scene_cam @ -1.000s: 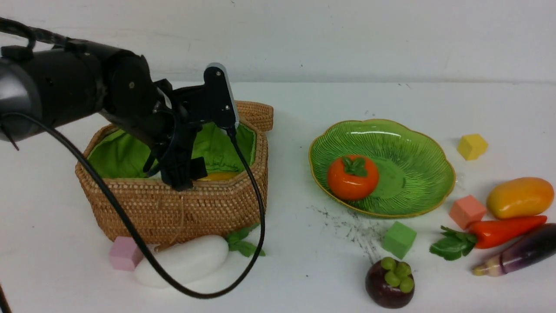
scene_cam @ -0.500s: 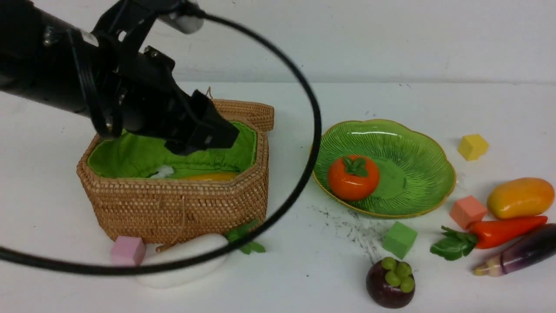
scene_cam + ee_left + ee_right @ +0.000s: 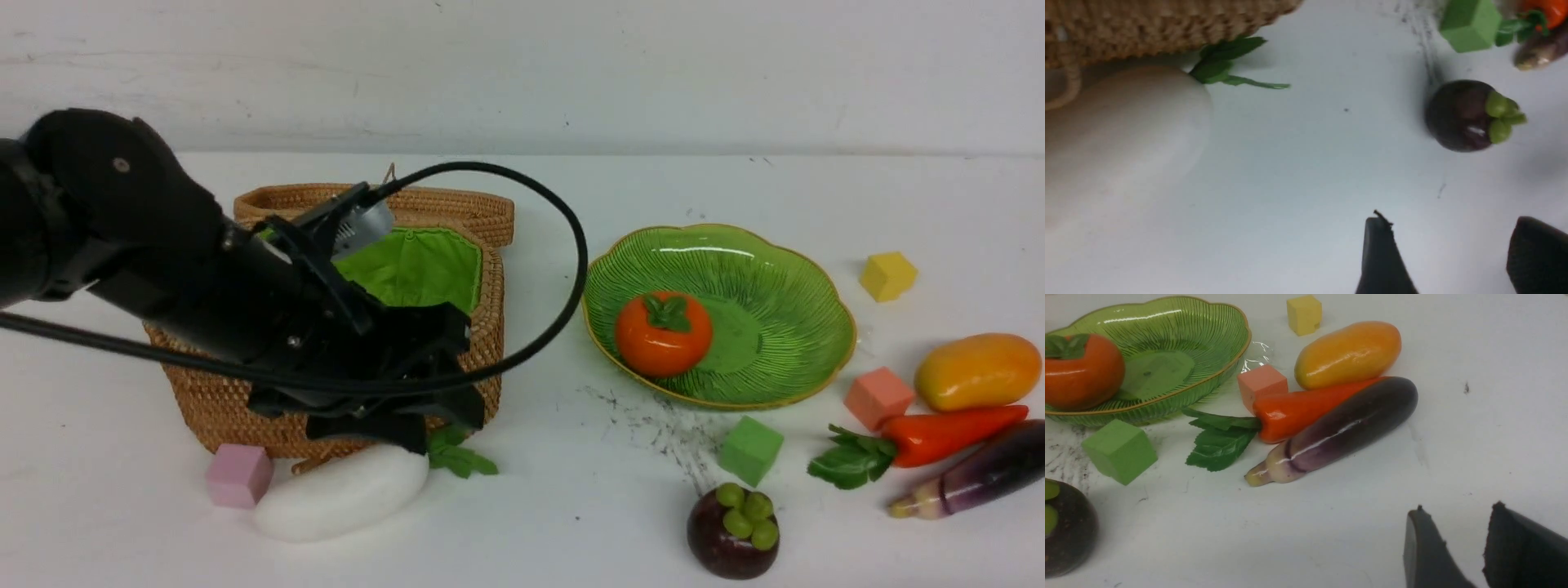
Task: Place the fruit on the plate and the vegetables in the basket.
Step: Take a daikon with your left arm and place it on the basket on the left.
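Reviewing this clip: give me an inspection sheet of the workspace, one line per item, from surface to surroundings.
Surface: white table, dark scuffs between plate and mangosteen
Fruit: persimmon in the green plate; mangosteen and mango on the table
Vegetables: white radish before the basket; pepper and aubergine at right
Clutter: pink, green, salmon, yellow cubes
Left tool: open, nothing held
Right tool: open, nothing held
Cables: black cable looping from left arm, across the basket in the front view
Surroundings: pale wall, faint marks
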`<state>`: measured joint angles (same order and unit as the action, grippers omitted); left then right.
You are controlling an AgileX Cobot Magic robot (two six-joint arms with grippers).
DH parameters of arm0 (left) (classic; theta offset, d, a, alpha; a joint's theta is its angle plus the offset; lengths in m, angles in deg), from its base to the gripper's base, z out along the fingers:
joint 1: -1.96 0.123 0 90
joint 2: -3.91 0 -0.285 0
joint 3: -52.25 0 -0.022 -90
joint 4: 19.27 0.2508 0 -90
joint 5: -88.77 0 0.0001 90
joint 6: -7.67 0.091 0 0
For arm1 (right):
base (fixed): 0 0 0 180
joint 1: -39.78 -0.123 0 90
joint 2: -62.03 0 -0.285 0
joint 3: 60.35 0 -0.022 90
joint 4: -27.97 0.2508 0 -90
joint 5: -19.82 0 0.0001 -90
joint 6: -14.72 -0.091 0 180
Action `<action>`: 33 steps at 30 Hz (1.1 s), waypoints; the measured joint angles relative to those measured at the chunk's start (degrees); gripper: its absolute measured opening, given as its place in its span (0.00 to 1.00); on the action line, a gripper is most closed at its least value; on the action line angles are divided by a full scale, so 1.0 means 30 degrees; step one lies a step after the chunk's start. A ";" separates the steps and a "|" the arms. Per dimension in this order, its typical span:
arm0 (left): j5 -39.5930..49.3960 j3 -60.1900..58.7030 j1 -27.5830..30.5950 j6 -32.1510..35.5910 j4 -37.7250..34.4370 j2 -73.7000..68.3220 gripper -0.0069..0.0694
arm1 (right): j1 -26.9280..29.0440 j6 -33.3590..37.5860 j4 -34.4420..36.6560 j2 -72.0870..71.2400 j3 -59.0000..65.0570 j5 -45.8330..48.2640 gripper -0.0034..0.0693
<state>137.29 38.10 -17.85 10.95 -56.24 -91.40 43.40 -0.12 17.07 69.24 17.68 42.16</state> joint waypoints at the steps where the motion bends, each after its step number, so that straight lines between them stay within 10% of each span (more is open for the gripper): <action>1: 0.0000 0.0000 0.0000 -0.0073 0.0246 -0.0350 0.65 | 0.0000 0.0000 0.0000 0.0000 0.0000 0.0000 0.38; 10: 0.0134 0.0731 0.0000 -0.0007 0.5147 -0.1367 0.80 | 0.0000 0.0000 0.0000 0.0000 0.0000 0.0000 0.38; 16: 0.2618 0.2088 0.0000 0.5148 1.0287 -0.1395 0.81 | 0.0000 0.0000 0.0000 0.0000 0.0000 0.0000 0.38; 22: 0.3449 0.2105 0.0000 0.9787 0.9302 -0.2546 0.82 | 0.0000 0.0000 0.0000 0.0000 0.0000 0.0000 0.38; 33: 0.1085 0.2105 0.0000 1.0817 0.8640 -0.4651 0.82 | 0.0000 0.0000 0.0000 0.0000 0.0000 0.0000 0.38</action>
<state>140.55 44.41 -17.85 43.41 -30.32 -105.36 43.40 -0.12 17.07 69.24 17.68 42.16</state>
